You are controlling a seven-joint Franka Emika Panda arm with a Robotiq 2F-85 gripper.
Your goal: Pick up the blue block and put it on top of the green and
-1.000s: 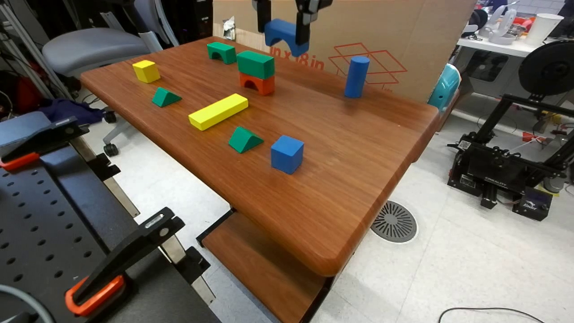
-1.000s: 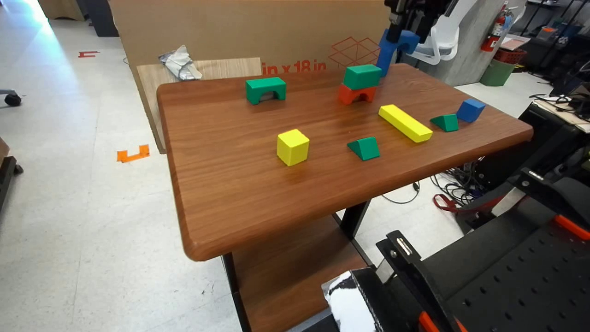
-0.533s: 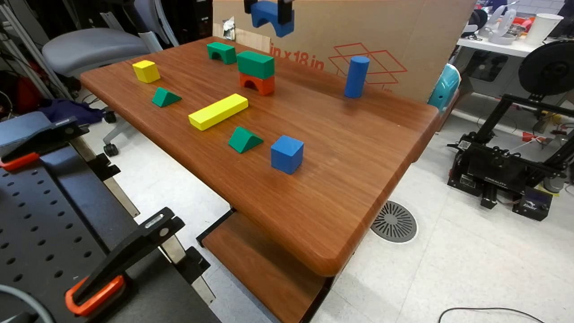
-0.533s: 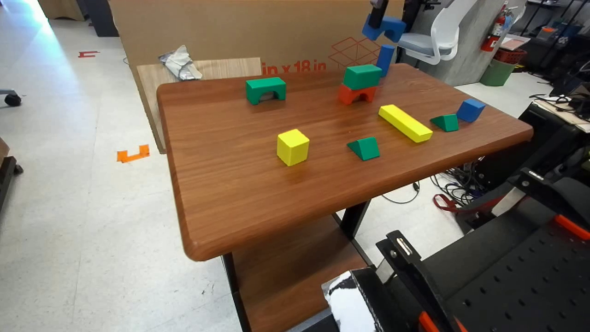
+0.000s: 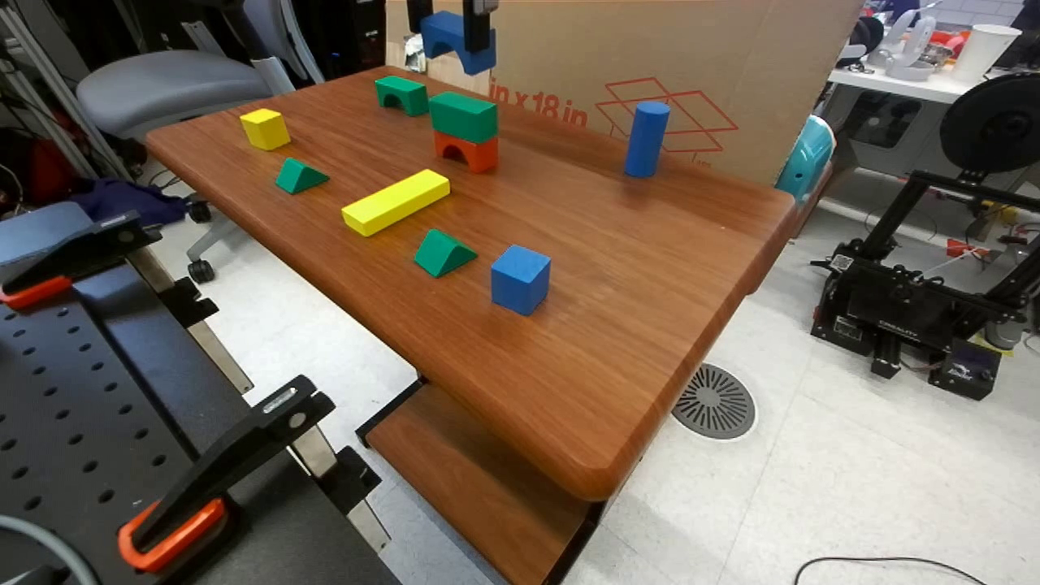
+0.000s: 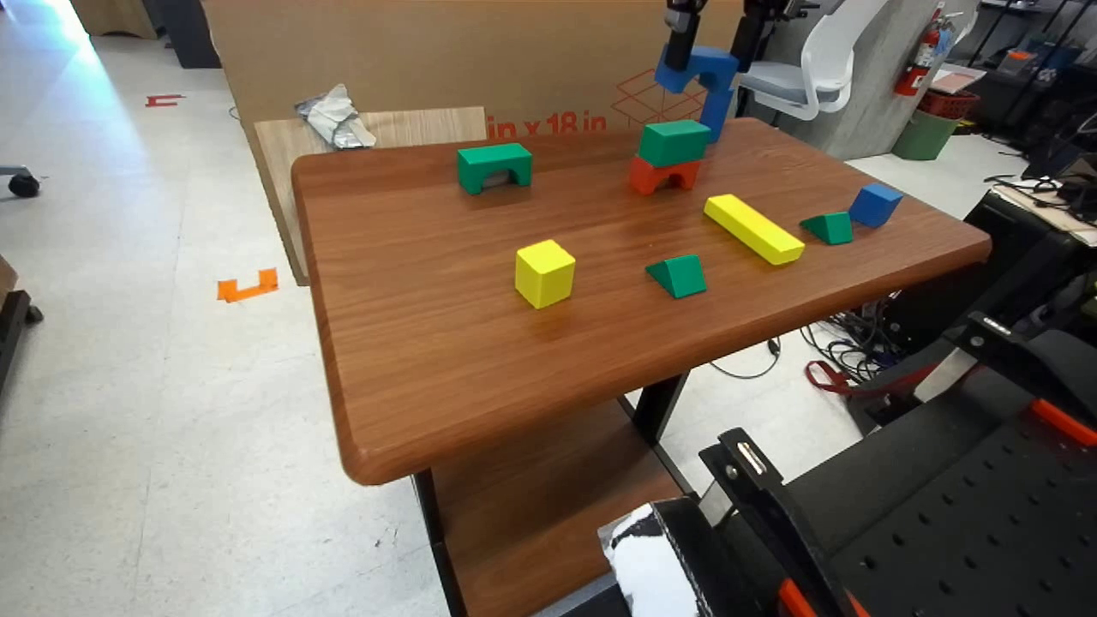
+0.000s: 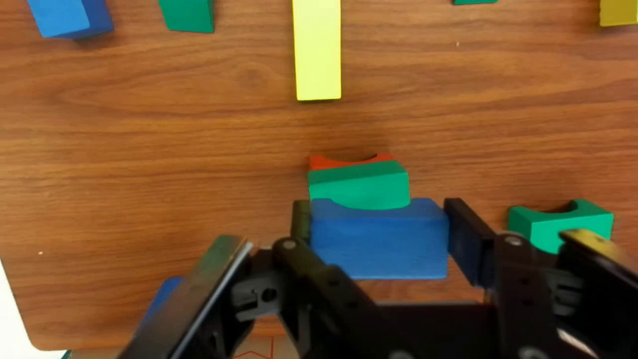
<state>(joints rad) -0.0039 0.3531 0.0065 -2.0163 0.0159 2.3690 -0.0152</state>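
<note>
Tool (image 5: 448,37): in an exterior view it points straight down, its upper part cut off by the frame, clamped on both ends of the blue arch (image 5: 455,36).
Blue arch: hangs legs down over the table (image 5: 617,357), the cardboard box (image 5: 715,49) behind it, a gap between it and the green block (image 5: 465,119).
Green block: on the red arch (image 5: 479,156), toward the table edge along the box.
Blue cylinder (image 5: 647,140): upright by that edge, in full.
Silvery scrap (image 5: 414,55): beyond the table's far corner, partly covered by the tool.
Fingers (image 6: 681,50): in an exterior view they point down at a slight slant.
Overlap: the blue arch covers the blue cylinder's top, the two blues running together; the silvery scrap, past a table corner, shows whole.
Wrist view: the tool enters from the bottom, blurred; the blue arch touches the fingers at both ends and hides part of the green block, and of the red arch only a strip shows.
Green arch (image 7: 548,233): partly behind the tool.
Blue cube (image 7: 65,15), yellow bar (image 7: 319,55), yellow cube (image 7: 618,12), green wedges (image 7: 189,15): cut off by the top of the frame, whole in both exterior views.
Blue sliver (image 7: 162,295): by a table corner, too little showing to name.
</note>
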